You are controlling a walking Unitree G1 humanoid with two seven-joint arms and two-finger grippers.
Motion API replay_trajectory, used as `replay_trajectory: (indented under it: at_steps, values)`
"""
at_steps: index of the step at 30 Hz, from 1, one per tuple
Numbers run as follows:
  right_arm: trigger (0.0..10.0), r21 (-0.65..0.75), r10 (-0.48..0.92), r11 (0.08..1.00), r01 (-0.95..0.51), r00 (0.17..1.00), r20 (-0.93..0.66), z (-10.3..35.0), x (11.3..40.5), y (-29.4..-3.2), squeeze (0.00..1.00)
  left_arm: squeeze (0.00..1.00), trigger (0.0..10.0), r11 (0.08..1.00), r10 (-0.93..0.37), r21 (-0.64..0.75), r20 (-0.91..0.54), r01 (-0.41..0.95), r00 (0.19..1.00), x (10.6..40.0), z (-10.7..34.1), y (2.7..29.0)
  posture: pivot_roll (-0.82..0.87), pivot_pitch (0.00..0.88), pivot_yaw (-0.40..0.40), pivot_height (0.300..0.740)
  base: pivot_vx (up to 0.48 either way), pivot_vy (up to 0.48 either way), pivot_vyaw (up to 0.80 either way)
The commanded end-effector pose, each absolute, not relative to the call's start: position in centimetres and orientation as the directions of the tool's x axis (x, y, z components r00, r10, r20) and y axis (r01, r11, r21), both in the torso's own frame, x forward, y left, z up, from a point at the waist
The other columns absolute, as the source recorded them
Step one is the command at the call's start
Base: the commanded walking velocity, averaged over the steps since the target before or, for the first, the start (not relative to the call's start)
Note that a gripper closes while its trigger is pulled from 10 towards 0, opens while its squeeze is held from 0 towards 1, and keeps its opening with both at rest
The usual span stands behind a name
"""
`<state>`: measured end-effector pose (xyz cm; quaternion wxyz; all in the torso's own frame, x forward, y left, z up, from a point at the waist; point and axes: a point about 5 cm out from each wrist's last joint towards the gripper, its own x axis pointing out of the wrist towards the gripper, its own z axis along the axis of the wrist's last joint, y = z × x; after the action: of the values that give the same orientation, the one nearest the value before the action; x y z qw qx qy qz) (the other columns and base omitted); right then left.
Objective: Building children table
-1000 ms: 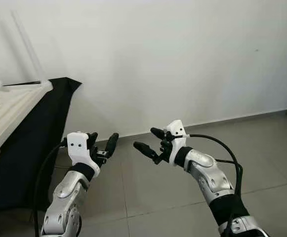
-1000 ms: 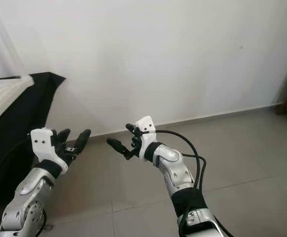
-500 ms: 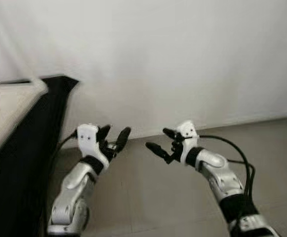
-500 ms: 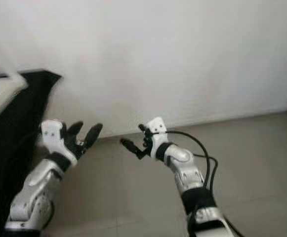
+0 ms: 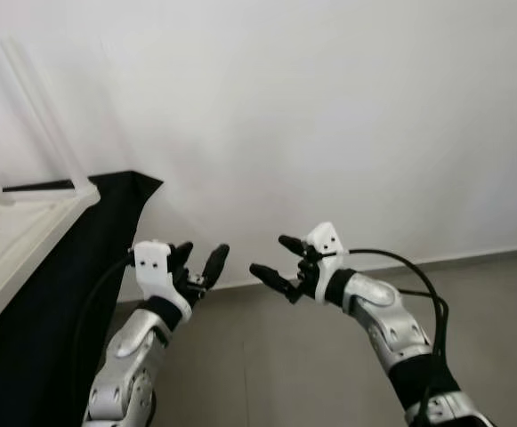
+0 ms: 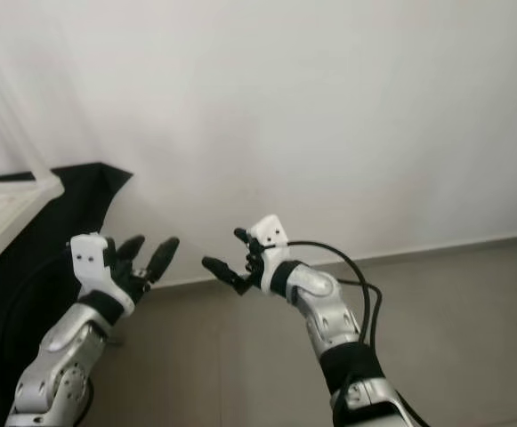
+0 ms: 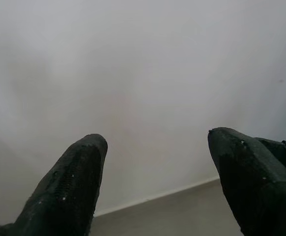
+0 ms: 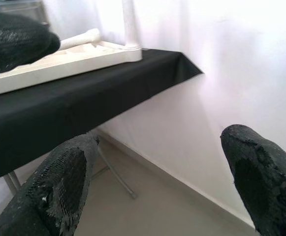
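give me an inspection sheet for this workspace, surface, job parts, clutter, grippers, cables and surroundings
Surface: black-draped table on the robot's left, metal legs under it.
Job's things: white children's table lying upside down on the black cloth, one leg sticking up by the wall.
Clutter: nothing seen.
Grippers: left gripper and right gripper both raised before the robot, open, holding nothing, beside the black table and not over it.
Cables: black cable loops along the right forearm; another runs along the left arm.
Surroundings: plain white wall ahead, grey tiled floor below.
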<state>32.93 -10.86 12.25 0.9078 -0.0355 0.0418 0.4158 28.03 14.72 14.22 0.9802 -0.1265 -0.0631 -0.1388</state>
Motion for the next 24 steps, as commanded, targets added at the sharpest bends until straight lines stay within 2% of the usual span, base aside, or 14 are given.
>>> replay_trajectory:
  at_steps: [1, 18, 20, 22, 24]
  values:
    - [10.0, -0.029, 0.773, 0.628, -0.778, 0.628, -0.087, 12.58, 32.94, -9.84, 0.00, 0.00, 10.0, 0.941, -0.225, -0.223, 0.143, 0.253, 0.964, 27.91, 13.88, 15.75, -0.12, 0.000, 0.051, 0.740, 0.416, 0.000, 0.00]
    - [10.0, -0.045, 0.787, 0.610, -0.791, 0.611, -0.088, 12.78, 32.92, -9.69, 0.00, 0.00, 10.0, 0.944, -0.218, -0.219, 0.154, 0.248, 0.964, 28.01, 14.08, 15.90, -0.11, 0.000, 0.047, 0.740, 0.419, 0.000, 0.00]
    - [10.0, -0.091, 0.806, 0.574, -0.814, 0.581, -0.108, 12.68, 32.61, -9.33, 0.00, 0.00, 10.0, 0.946, -0.218, -0.211, 0.153, 0.247, 0.964, 27.99, 14.07, 15.99, -0.11, 0.000, 0.039, 0.740, 0.416, 0.000, 0.00]
    - [10.0, -0.142, 0.828, 0.525, -0.839, 0.543, -0.144, 12.41, 32.16, -8.97, 0.00, 0.00, 10.0, 0.949, -0.217, -0.197, 0.152, 0.245, 0.964, 28.06, 14.06, 16.07, -0.10, 0.000, -0.035, 0.740, 0.405, 0.000, 0.40]
    - [10.0, -0.149, 0.829, 0.519, -0.842, 0.538, -0.153, 12.34, 32.08, -8.97, 0.00, 0.00, 10.0, 0.951, -0.216, -0.193, 0.152, 0.243, 0.965, 28.09, 14.08, 16.06, -0.10, 0.000, -0.035, 0.740, 0.394, 0.000, 0.80]
